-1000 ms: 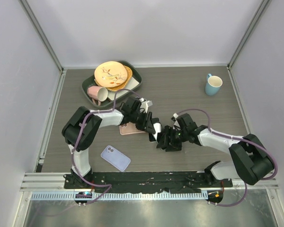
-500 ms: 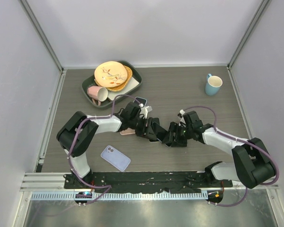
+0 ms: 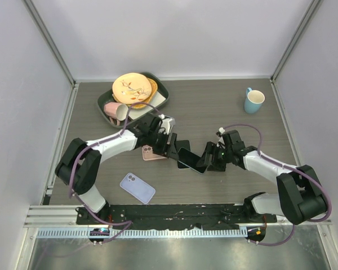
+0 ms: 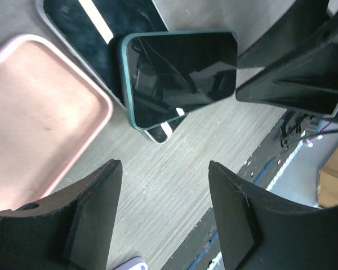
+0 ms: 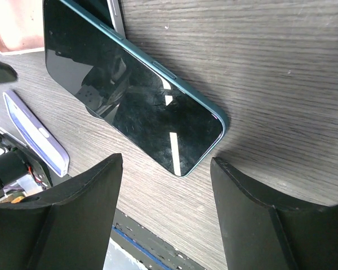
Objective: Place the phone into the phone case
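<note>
The phone [image 3: 190, 160], dark screen up with a teal edge, lies on the table between my two grippers. In the left wrist view the phone [image 4: 180, 73] partly overlaps a second, silver-rimmed phone [image 4: 93, 31]. The pink phone case [image 3: 152, 153] lies empty just left of it, also seen in the left wrist view [image 4: 39, 112]. My left gripper [image 3: 170, 145] [image 4: 164, 166] is open and empty beside the case. My right gripper [image 3: 209, 158] [image 5: 167, 160] is open and empty, just off the phone's [image 5: 129, 101] right end.
A lavender phone [image 3: 137, 188] lies face down near the front left. A green tray [image 3: 162, 84] with plates and a pink cup stands at the back left. A blue mug [image 3: 253, 100] stands at the back right. The black base rail [image 3: 169, 212] runs along the near edge.
Both grippers were crowded over the phone; they have drawn apart, the left back to the left, the right back to the right. The phone now lies free on the table.
</note>
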